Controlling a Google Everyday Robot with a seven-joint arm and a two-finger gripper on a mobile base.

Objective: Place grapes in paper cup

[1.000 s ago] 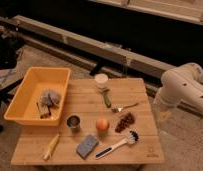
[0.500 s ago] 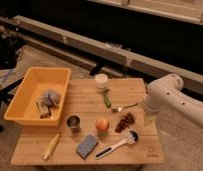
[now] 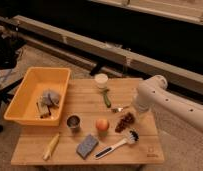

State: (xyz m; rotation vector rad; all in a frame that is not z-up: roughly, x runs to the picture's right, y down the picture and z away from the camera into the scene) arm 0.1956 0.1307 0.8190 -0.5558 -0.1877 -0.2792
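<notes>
Reaching step, I'd say: the gripper (image 3: 137,112) hangs just right of the grapes (image 3: 125,122) (how open it is, I cannot tell). Next it must settle onto them. The paper cup (image 3: 101,80) waits well behind the grapes, to their left.

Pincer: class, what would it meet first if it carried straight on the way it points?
Probably the grapes, lying just below the pincer near the table edge; depth is unclear.

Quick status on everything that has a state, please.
Grapes: lying on the table, not in a cup.
Paper cup: upright, no grapes inside.
Gripper: over the table's right side, beside the grapes.
Metal cup: upright.
Yellow bin: upright, some items inside.
</notes>
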